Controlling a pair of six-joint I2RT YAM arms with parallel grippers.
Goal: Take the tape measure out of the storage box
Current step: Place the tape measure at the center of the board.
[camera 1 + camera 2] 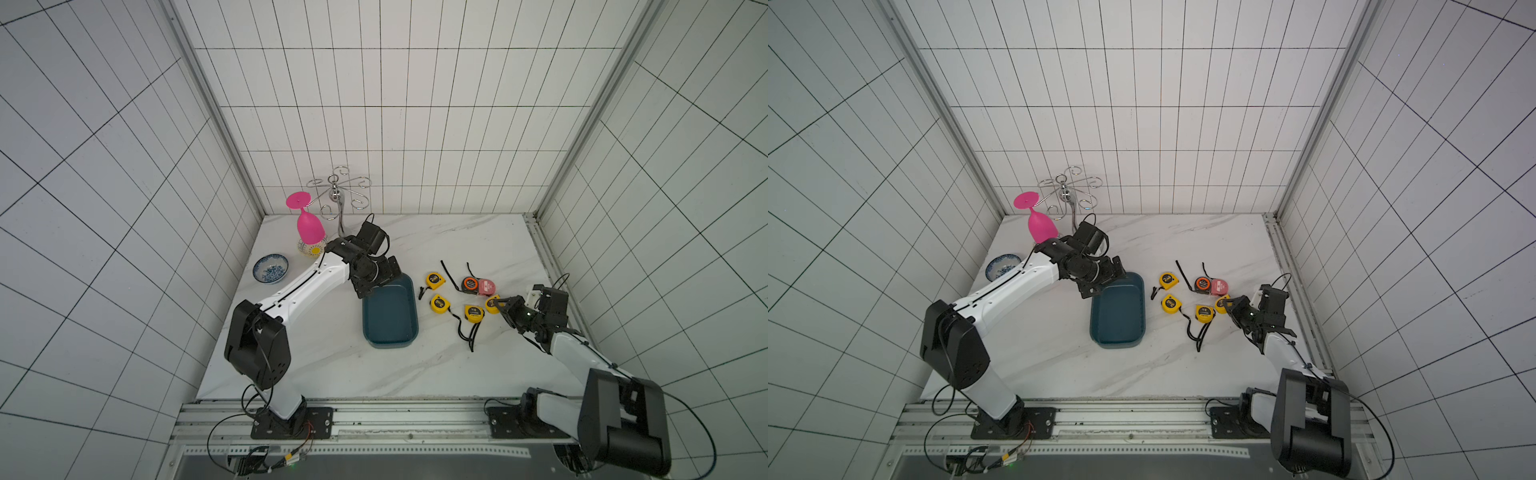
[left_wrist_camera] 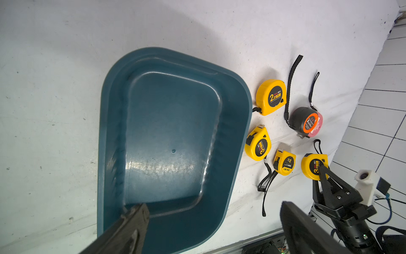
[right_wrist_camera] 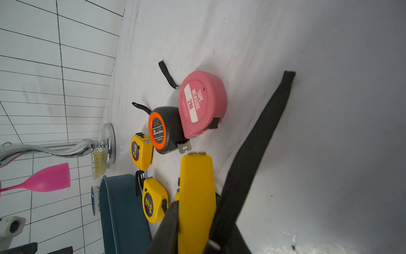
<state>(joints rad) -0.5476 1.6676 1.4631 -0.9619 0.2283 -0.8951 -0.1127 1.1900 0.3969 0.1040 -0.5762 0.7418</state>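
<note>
- Marble table (image 1: 332,365) carries everything.
- Teal storage box (image 1: 390,332) sits mid-table.
- Left claw (image 2: 213,212) hangs over the box's far end, fingers wide apart.
- Right claw (image 1: 500,306) is clamped on a yellow tape measure (image 3: 195,187), outside the box, well to its right.
- Five other tape measures (image 1: 439,303) lie between it and the box.

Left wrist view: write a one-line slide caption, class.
Empty storage box beside five tape measures; right gripper shut on a sixth, a yellow tape measure.

Probably a robotics lab cell: tiled panel walls (image 1: 415,124), aluminium frame (image 1: 214,104), arms (image 1: 307,286) bolted to a rail (image 1: 415,419).
</note>
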